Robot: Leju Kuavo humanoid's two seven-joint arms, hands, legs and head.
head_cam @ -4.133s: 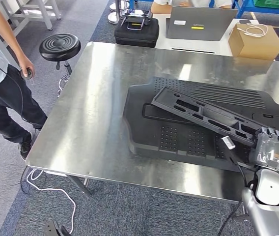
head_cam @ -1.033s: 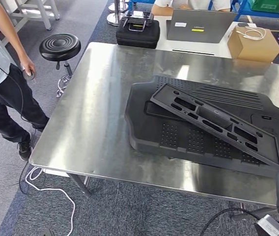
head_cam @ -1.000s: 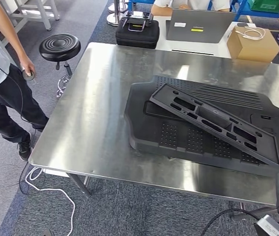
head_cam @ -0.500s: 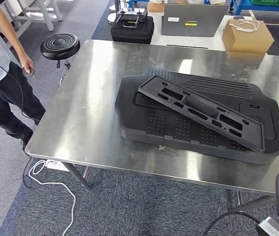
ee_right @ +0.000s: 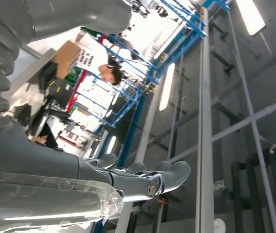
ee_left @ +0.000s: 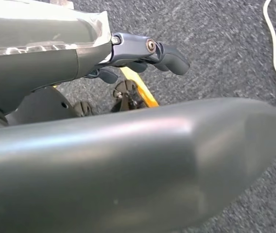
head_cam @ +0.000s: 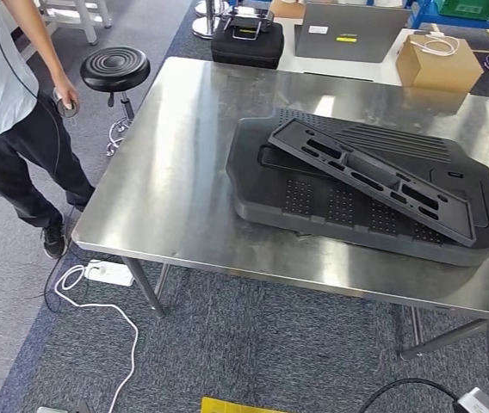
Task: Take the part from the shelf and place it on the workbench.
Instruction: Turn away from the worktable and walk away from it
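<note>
Steel workbench (head_cam: 183, 163) — black part (head_cam: 372, 176) atop; grey carpet (head_cam: 255, 344).

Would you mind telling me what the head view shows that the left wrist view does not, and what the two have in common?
Head view alone: the steel workbench carrying the large black panel, with the long slotted part lying on top of it, plus a black stool and a person standing beside the bench. Left wrist view alone: the left hand, holding nothing, fingers extended. Both share: the grey carpet floor, a white cable and a yellow strip.
</note>
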